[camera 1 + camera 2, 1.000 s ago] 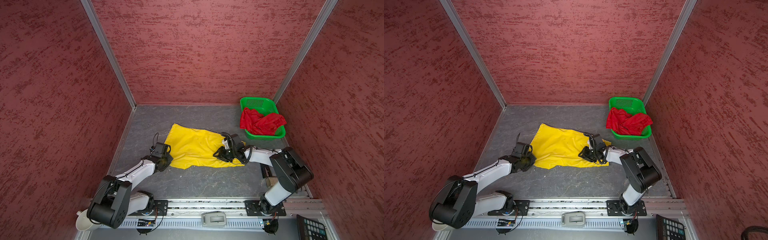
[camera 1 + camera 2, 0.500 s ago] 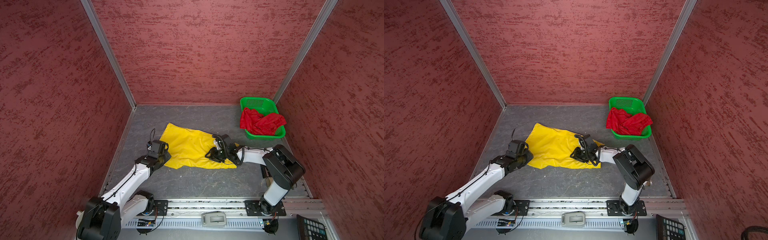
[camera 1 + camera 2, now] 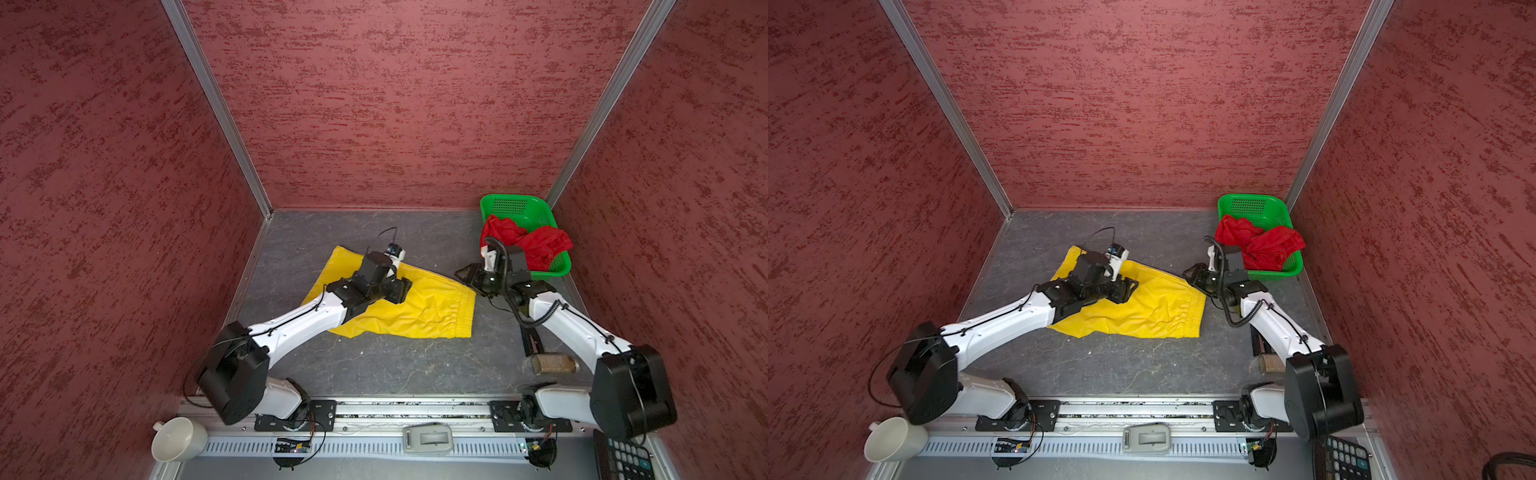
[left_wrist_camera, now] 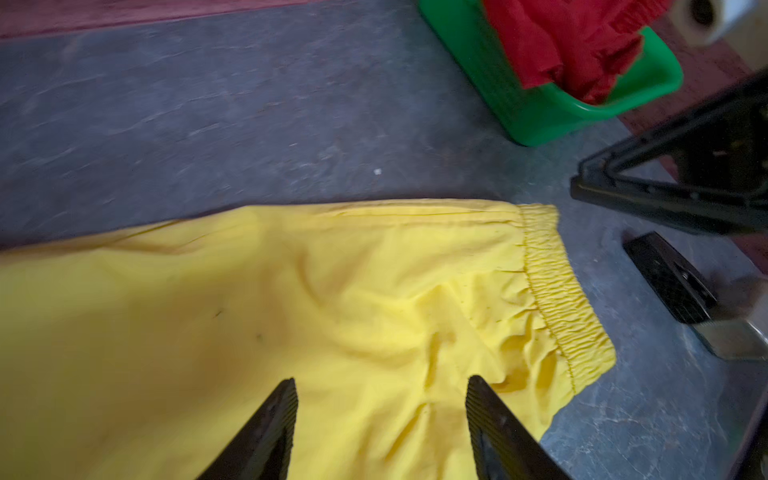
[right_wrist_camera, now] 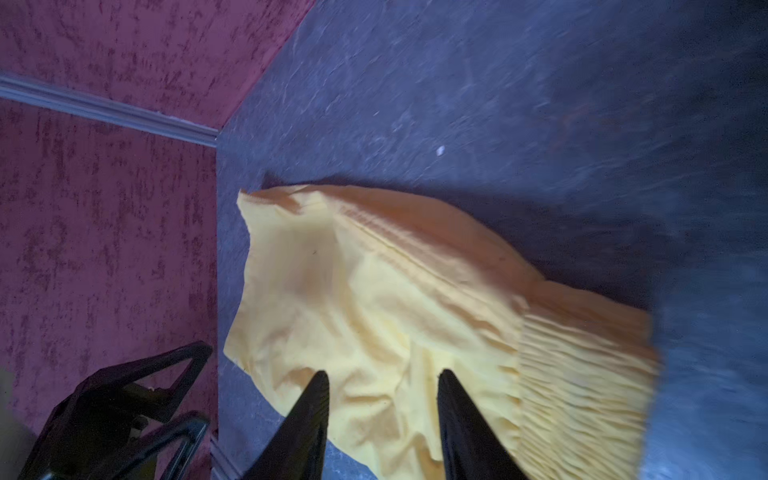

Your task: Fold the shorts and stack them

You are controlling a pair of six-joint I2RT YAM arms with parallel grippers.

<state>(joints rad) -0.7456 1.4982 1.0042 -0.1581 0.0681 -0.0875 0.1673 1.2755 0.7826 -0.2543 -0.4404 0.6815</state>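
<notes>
**Yellow pair flat, fold pending**

In a top view, yellow shorts [image 3: 419, 309] lie spread on the surface [image 3: 374, 365]; red shorts [image 3: 536, 245] sit in the green basket [image 3: 515, 203]. Left wrist: my left pincer [image 4: 380, 380] gapes empty above them. Right wrist: right pincer [image 5: 382, 374] likewise. Next I'd pinch an edge and fold.

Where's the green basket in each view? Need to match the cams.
In a top view: basket in the far right corner, red shorts in it.
In a top view: same corner.
Left wrist: basket beyond the waistband of the yellow shorts.
Right wrist: not in view.
Shared landmark: the yellow shorts, seen in all four views.
</notes>
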